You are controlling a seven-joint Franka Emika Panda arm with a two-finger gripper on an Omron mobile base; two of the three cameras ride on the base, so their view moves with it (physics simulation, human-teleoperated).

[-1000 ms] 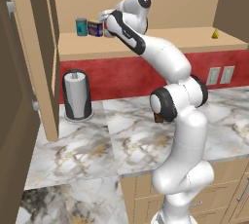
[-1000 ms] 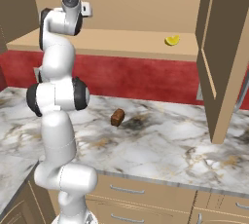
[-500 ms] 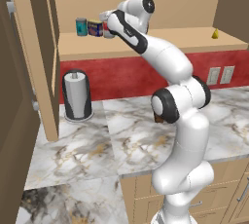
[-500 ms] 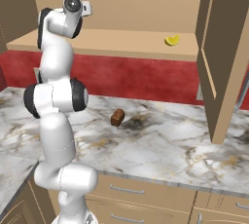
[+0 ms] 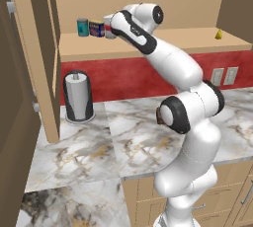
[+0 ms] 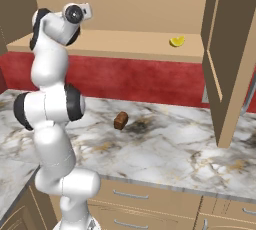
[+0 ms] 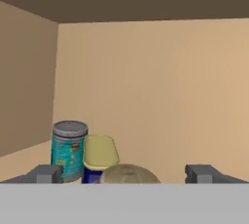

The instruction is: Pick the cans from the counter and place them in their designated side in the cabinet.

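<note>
On the left end of the cabinet (image 5: 148, 43) shelf, in the left base view, three cans stand in a close row: the teal can (image 5: 82, 26), the dark blue can (image 5: 96, 28) with its yellow label, and just beside it a third can (image 5: 108, 26), half hidden by the robot's hand. The claw (image 5: 111, 25) is at this third can, and I cannot tell its colour from here. The cans stand together because this end seems to be their side, while a small yellow thing (image 5: 218, 34) lies well apart at the other end. A paper towel holder (image 5: 78, 96) stands on the table (image 5: 84, 152) below.

From the right base view, the arm reaches up to the shelf. The small brown block (image 6: 120, 120) lies on the marble table (image 6: 165, 149), and no can stands on it, so I judge that the picking is finished.

Looking along the hand, the claw (image 7: 125, 175) is spread wide and pinches nothing. The can top (image 7: 127, 174) sits between the two fingertips (image 7: 46, 173), free of both, so it seems released and standing by itself.
</note>
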